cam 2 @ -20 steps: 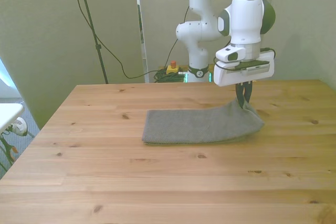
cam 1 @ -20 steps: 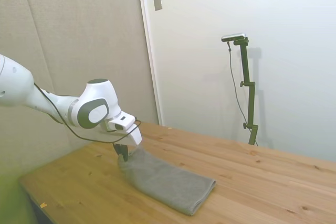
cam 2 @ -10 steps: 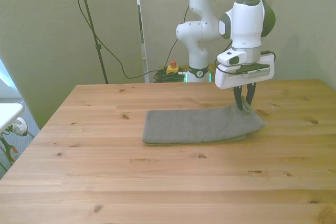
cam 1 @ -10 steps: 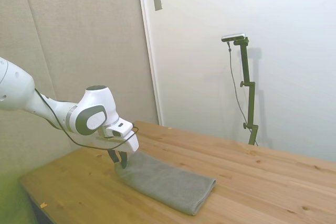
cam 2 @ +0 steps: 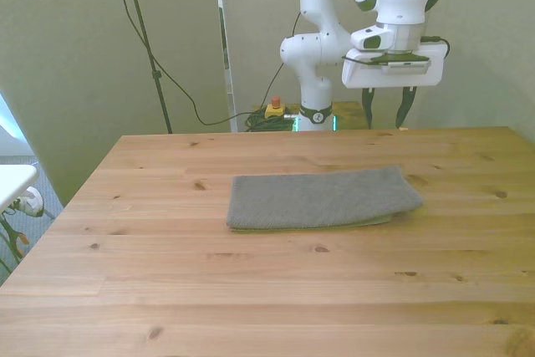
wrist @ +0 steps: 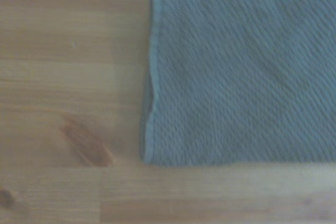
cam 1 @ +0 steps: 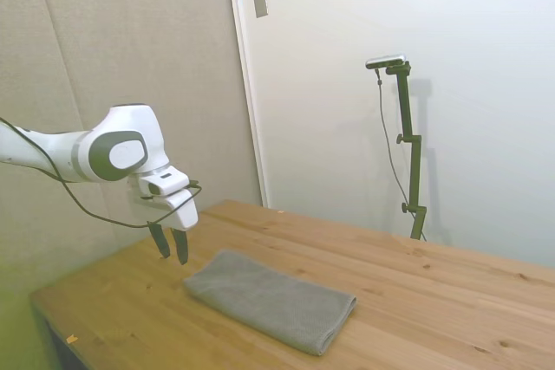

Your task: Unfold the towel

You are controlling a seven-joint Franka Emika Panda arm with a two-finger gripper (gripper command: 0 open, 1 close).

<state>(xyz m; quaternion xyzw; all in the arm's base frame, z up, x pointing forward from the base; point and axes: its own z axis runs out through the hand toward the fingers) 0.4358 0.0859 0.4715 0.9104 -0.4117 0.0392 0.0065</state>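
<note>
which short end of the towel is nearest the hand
The end at the front view's right: the open hand hangs above and behind that end of the towel.

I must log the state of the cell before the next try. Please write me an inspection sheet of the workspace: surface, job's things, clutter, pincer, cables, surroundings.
Surface: wooden table, planks with knots, bare apart from the towel.
Job's things: grey towel lies flat, still folded in a long rectangle; layered edge shows in the wrist view.
Clutter: nothing seen.
Pincer: pincer open, empty, raised clear above the table's far edge, touching nothing.
Cables: black cable loops along the arm to the wrist; another cable hangs behind the table.
Surroundings: plain walls, door frame; no person.
</note>
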